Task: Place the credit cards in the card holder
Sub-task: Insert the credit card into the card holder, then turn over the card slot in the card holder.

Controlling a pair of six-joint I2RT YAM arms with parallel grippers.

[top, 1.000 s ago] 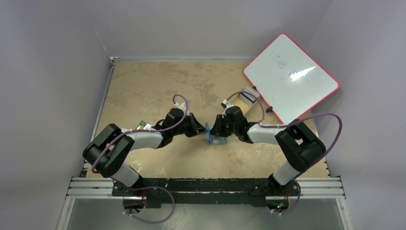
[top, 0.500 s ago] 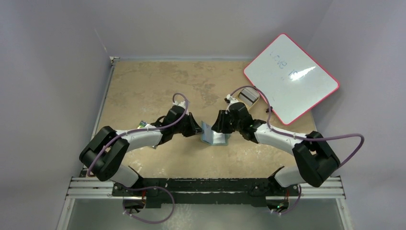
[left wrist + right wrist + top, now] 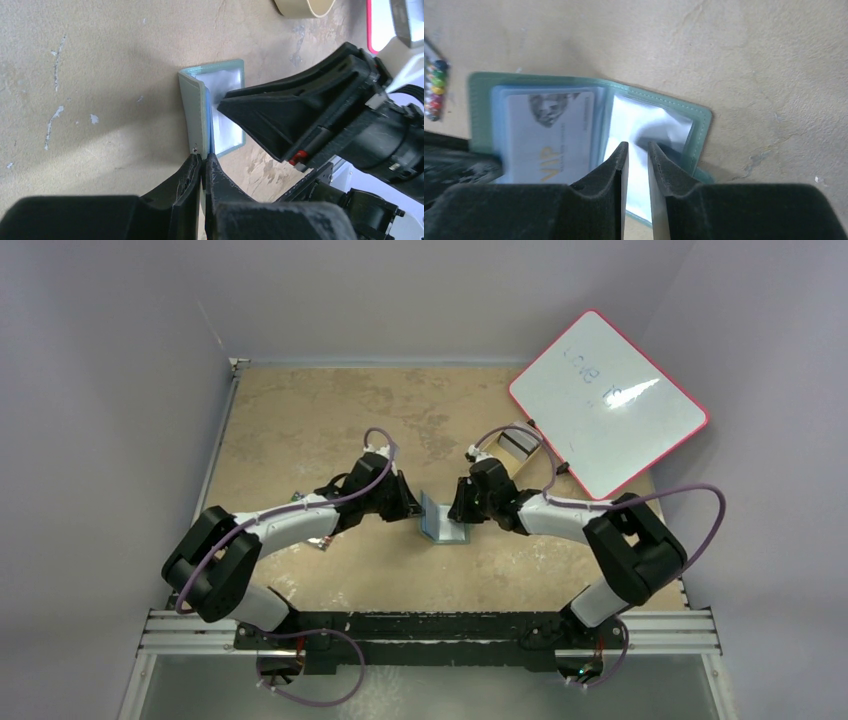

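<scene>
The green card holder point(image 3: 441, 526) lies open on the table between both grippers. My left gripper point(image 3: 202, 158) is shut on the edge of its raised left cover point(image 3: 194, 112), holding that cover upright. In the right wrist view a pale card marked VIP point(image 3: 549, 131) sits in the clear sleeve of the left page. My right gripper point(image 3: 637, 147) hovers over the shiny empty sleeve point(image 3: 651, 125) on the right page, its jaws a narrow gap apart with nothing seen between them. Another card with coloured dots point(image 3: 434, 90) lies on the table by the left arm.
A tan rectangular box point(image 3: 517, 443) stands behind the right gripper. A red-rimmed whiteboard point(image 3: 607, 400) leans at the back right corner. Something small and colourful point(image 3: 297, 501) lies beside the left forearm. The table's near rail point(image 3: 430, 630) carries both arm bases.
My right gripper's jaws opened wider, then narrowed again over the holder, and the right elbow swung out and back. The left gripper stayed shut on the cover, edging slightly forward.
</scene>
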